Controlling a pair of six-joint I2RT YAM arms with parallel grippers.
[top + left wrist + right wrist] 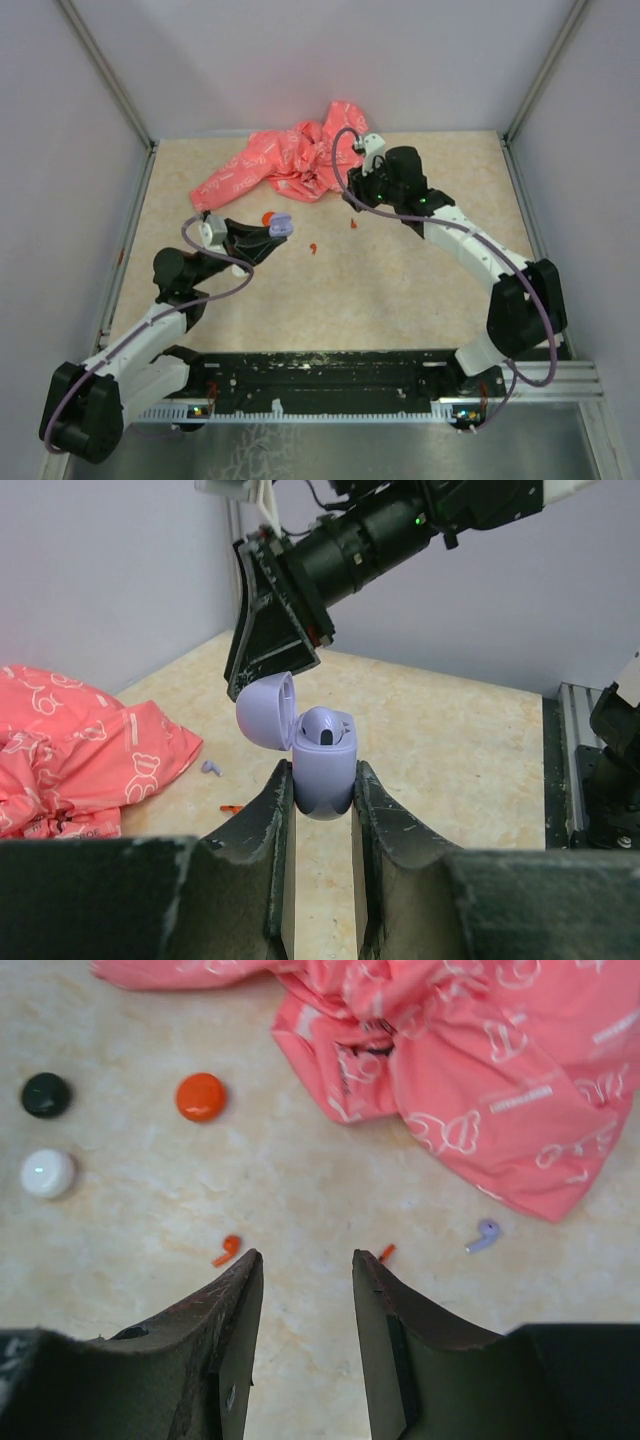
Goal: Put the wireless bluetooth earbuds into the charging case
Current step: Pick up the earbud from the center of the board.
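- Left end effector [322,778] grips an open lavender case [325,745], raised off the surface [120,1220].
- Right end effector [305,1260] hangs open above two red earbuds [228,1250].
- Red-orange charging case [200,1096] lies apart from them, near the pink cloth [480,1050].

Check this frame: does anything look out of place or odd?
The left claw grips an open lavender case with one bud seated; a lavender earbud lies loose near the pink cloth. The red earbuds lie scattered, apart from the closed red-orange case.
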